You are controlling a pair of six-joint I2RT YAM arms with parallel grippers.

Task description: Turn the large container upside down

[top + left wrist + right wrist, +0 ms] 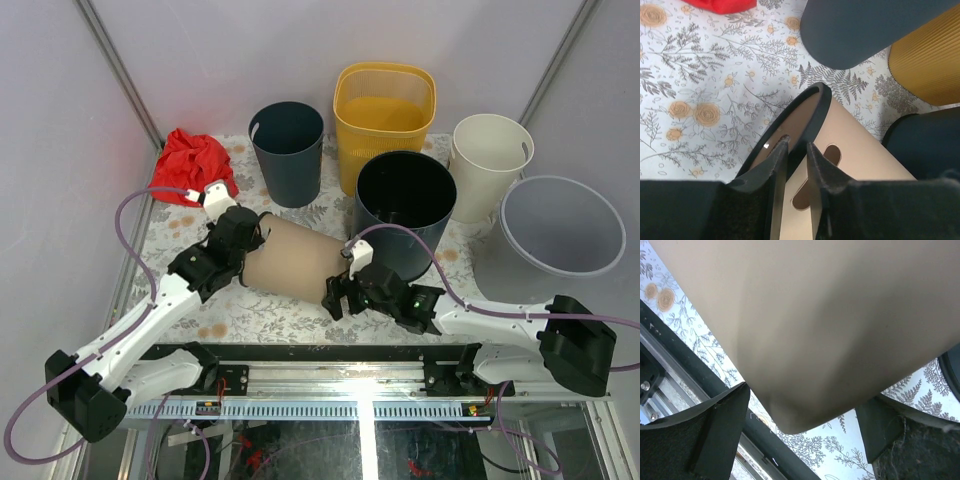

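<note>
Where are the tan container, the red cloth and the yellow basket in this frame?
tan container (295, 258), top view, middle of its side wall as it lies on its side.
red cloth (195, 165), top view, centre of the crumpled heap.
yellow basket (350, 158), top view, outer front wall.

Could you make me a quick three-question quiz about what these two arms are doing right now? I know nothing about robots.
1. True or false: the tan container stands upright on the table.
2. Which part of the tan container do the left fingers pinch? A) its dark rim B) its bottom C) its middle
3. Fill in the blank: the right fingers stand ___ on either side of the tan container's bottom end, with a gap showing at each finger.

Key: 1 false, it lies on its side. 2 A. 3 open.
</note>
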